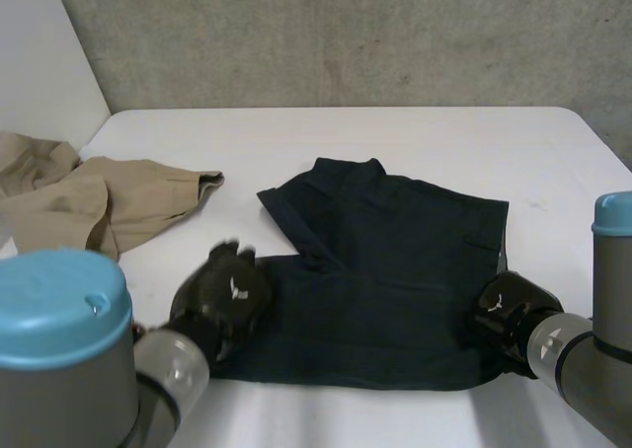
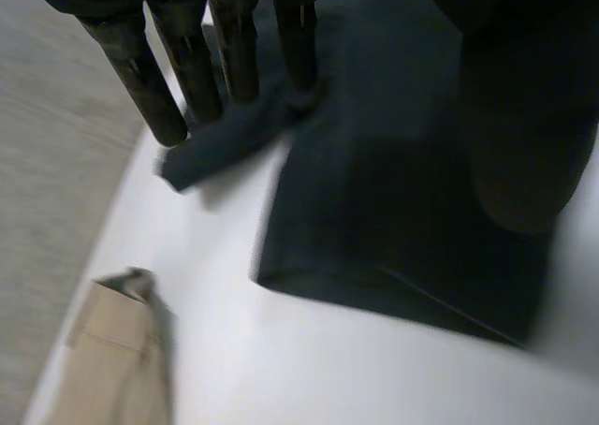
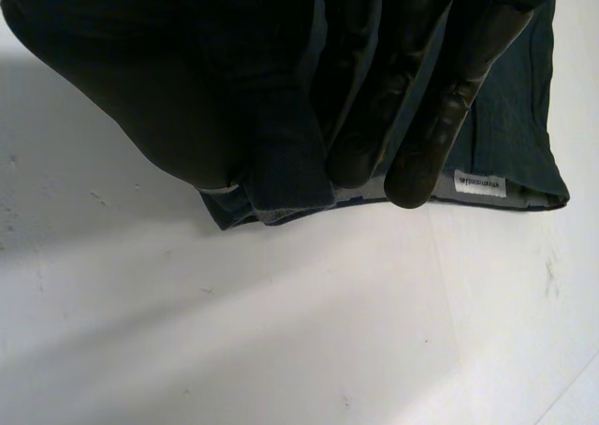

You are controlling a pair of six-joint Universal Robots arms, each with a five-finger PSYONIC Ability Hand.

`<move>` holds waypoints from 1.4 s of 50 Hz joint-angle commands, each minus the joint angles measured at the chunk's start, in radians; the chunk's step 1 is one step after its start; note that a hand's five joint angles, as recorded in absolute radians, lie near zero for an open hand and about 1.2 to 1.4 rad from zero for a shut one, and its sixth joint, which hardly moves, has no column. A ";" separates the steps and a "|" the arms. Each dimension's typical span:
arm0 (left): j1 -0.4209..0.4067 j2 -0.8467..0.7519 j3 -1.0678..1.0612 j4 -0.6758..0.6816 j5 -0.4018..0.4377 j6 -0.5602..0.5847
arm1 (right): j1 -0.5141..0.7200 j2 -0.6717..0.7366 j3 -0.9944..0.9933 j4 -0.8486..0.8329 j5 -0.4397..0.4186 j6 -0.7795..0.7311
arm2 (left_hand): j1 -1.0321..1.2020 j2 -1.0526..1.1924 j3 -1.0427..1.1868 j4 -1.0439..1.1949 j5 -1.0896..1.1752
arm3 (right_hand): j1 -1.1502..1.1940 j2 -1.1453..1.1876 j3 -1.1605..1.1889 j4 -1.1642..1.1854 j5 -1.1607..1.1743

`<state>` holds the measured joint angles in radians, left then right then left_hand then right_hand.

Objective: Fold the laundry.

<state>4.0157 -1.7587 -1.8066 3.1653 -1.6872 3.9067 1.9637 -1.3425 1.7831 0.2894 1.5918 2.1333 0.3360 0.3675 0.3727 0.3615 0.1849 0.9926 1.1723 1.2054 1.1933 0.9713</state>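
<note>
Head view: right hand pinches shorts.

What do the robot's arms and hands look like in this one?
The left arm and right arm are thick grey cylinders with round light-blue caps. The left hand and right hand are glossy black, each with a small white mark on its back. The fingers are slim rods.

My right hand is glossy black; the shorts in it matt dark cloth, the bench smooth, the wall rough concrete.
</note>
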 commanded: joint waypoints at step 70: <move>0.151 -0.636 0.767 -0.014 -0.109 -0.187 | -0.029 -0.004 0.153 -0.276 -0.007 0.073 | -0.084 -0.116 -0.121 -0.110 -0.108 | 0.404 0.224 0.191 0.203 0.250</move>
<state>4.1672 -2.4337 -1.0165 3.1538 -1.7966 3.7373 1.9352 -1.3456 1.9358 0.0137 1.5861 2.1987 0.4831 0.5794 0.5842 0.5969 0.3972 1.0037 1.1723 1.2054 1.1933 0.9712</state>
